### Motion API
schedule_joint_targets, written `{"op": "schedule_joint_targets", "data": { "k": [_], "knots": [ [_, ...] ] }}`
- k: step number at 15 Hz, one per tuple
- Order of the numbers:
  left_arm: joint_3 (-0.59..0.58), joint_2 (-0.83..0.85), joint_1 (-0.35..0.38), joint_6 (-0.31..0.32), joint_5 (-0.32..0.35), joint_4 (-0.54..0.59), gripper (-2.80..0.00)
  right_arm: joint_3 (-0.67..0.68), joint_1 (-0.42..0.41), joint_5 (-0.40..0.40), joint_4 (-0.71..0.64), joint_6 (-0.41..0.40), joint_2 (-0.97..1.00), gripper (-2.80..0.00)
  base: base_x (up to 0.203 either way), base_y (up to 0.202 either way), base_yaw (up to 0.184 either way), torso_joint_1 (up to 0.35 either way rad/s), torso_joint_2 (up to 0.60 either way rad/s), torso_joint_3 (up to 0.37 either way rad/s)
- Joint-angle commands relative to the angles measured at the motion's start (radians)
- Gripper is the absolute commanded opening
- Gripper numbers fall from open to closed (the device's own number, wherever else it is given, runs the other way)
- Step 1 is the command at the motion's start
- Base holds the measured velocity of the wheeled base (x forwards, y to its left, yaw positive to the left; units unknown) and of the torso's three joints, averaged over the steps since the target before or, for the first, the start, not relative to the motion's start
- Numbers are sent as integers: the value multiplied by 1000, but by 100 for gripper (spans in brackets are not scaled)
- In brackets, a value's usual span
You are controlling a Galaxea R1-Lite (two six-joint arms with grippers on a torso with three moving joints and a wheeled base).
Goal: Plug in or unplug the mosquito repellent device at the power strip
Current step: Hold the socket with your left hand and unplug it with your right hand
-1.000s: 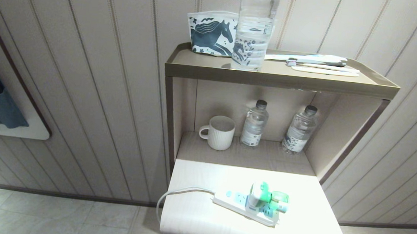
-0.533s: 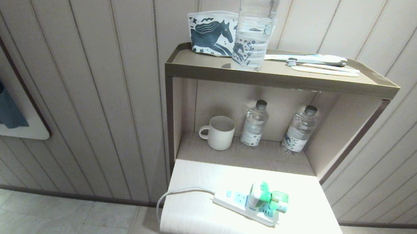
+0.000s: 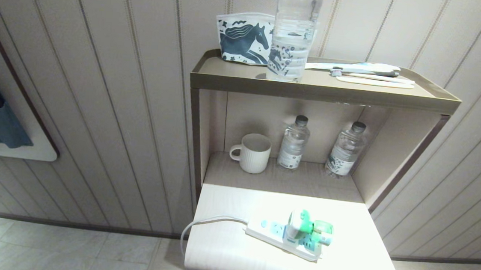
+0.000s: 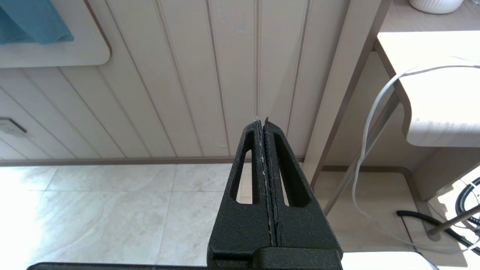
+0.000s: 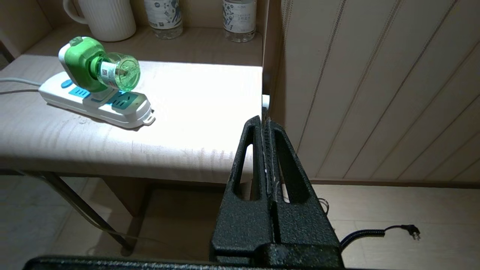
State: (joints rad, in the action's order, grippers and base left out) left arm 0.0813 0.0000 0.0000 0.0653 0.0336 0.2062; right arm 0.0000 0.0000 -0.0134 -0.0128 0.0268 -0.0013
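The mosquito repellent device, a white and green head with a translucent green bottle, sits plugged into the middle of the white power strip on the low white table. Neither arm shows in the head view. My right gripper is shut and empty, held below and in front of the table's right front corner, well away from the device. My left gripper is shut and empty too, parked low beside the table's left side over the floor.
The strip's white cord hangs off the table's left edge. On the shelf behind stand a white mug and two water bottles. The top shelf holds a bottle, a horse pouch and toothbrushes.
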Motion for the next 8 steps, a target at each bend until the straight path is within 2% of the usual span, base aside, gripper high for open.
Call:
{"op": "schedule_joint_targets", "data": {
  "k": [1,8],
  "knots": [
    [0,2,0,1,0,1,-280,0,0,0,0,2,1,-280,0,0,0,0,0,0],
    [0,1,0,1,0,1,-280,0,0,1,4,-4,3,-280,0,0,0,0,0,0]
  ]
}}
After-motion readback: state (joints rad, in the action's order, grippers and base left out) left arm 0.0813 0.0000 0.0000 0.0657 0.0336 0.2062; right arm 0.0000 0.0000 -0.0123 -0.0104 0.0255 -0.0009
